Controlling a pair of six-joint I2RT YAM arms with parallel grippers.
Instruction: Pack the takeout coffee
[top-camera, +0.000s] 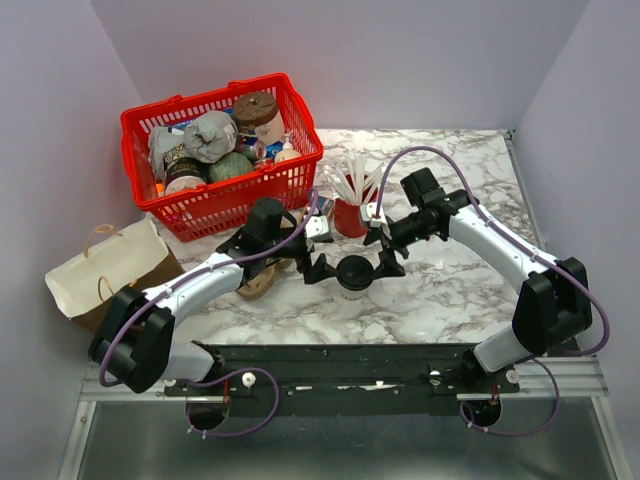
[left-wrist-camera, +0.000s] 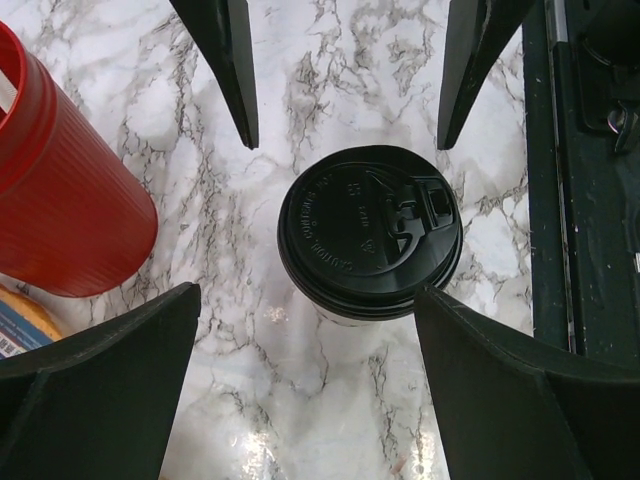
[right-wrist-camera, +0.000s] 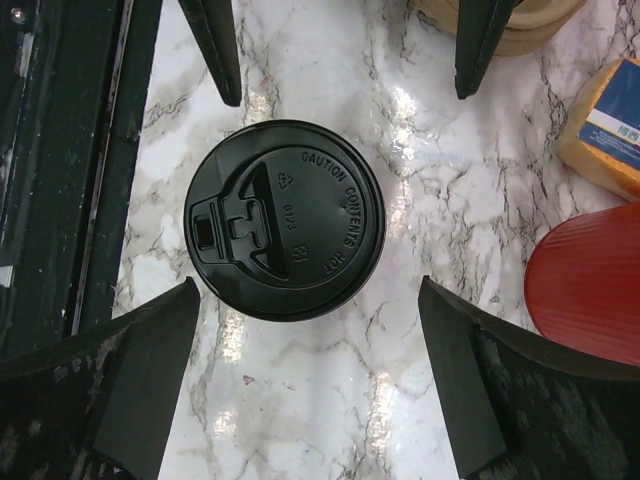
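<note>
Small cream-white paper cup with a round black plastic lid (top-camera: 354, 275), sitting upright, sip flap closed. Left gripper (left-wrist-camera: 305, 298) and right gripper (right-wrist-camera: 310, 290) are both spread wide around it.

Bare table (top-camera: 440, 290) rings the takeout coffee (top-camera: 355, 271) (red cup (top-camera: 350, 216) near).

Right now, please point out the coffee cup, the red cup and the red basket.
coffee cup (left-wrist-camera: 370, 232), left wrist view, middle of black lid.
red cup (left-wrist-camera: 60, 190), left wrist view, ribbed side.
red basket (top-camera: 228, 200), top view, front wall.
</note>
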